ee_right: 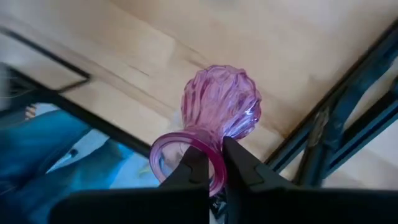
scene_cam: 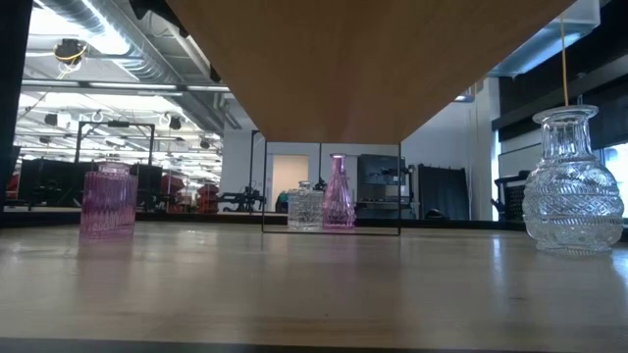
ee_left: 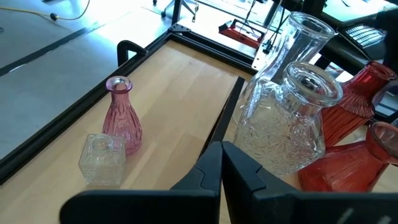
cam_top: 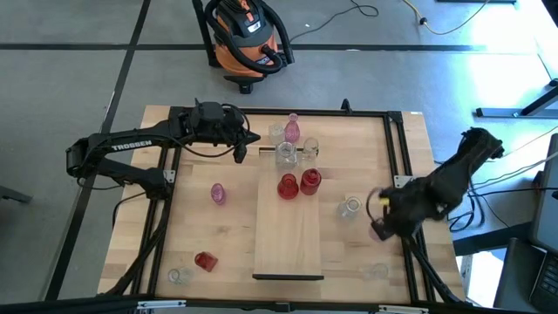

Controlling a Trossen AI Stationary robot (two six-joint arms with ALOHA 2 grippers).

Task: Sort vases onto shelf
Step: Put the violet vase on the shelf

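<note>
The shelf [cam_top: 289,235], a pale plank, lies along the table's middle. At its far end stand two clear vases [cam_top: 286,155] and two red vases [cam_top: 299,183]. A pink bottle vase [cam_top: 292,127] and a clear one stand just beyond it. My right gripper [cam_top: 381,225] is shut on a pink bulbous vase [ee_right: 221,106] at the table's right edge. My left gripper [ee_left: 221,155] is shut and holds nothing, left of the shelf's far end, close to a clear vase [ee_left: 289,118] but apart from it. My right gripper holds the pink vase by the rim of its mouth [ee_right: 217,163], one finger inside the mouth and one outside. The fingers come from above, pointing steeply down. The vase hangs below them, its round body [ee_right: 224,102] lowest, clear of the table.
Loose vases stand around the shelf: a pink one [cam_top: 217,193] on the left, a red one [cam_top: 205,260] and a clear one [cam_top: 179,276] at the near left, clear ones [cam_top: 350,207] [cam_top: 377,270] on the right. A black frame [cam_top: 397,157] borders the table.
</note>
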